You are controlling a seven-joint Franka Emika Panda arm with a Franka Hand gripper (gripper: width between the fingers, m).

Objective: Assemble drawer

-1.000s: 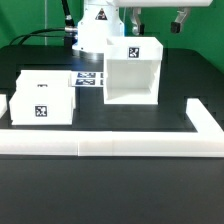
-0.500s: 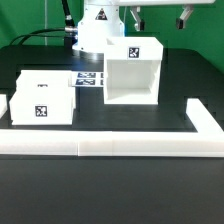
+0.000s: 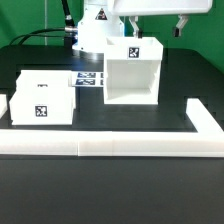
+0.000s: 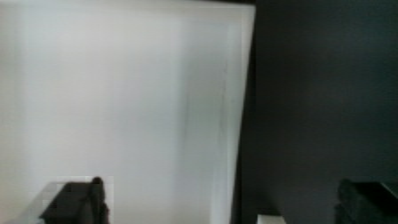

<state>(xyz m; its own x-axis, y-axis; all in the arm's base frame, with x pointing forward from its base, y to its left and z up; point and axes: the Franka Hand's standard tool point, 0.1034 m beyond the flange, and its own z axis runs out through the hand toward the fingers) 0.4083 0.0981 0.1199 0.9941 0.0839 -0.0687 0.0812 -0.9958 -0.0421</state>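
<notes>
The drawer's tall white housing (image 3: pixel 130 72) stands open-fronted at the table's middle, with a square tag on top. One white tray box (image 3: pixel 42 98) with a tag sits at the exterior view's left. The left end of a white rail shows only partly at that view's left edge. My gripper (image 3: pixel 158 27) hangs just above the housing's back right part, open wide and empty. In the wrist view the gripper (image 4: pixel 222 205) is open, with dark fingertips (image 4: pixel 75 200) far apart over the housing's white top (image 4: pixel 125 100) and its edge.
A long low white rail (image 3: pixel 110 146) runs along the front and turns back at the exterior view's right (image 3: pixel 207 120). The marker board (image 3: pixel 88 79) lies flat between tray box and housing. The robot base (image 3: pixel 92 30) stands behind.
The gripper has come down a little toward the housing's top, still open. The drawer parts have not moved.
</notes>
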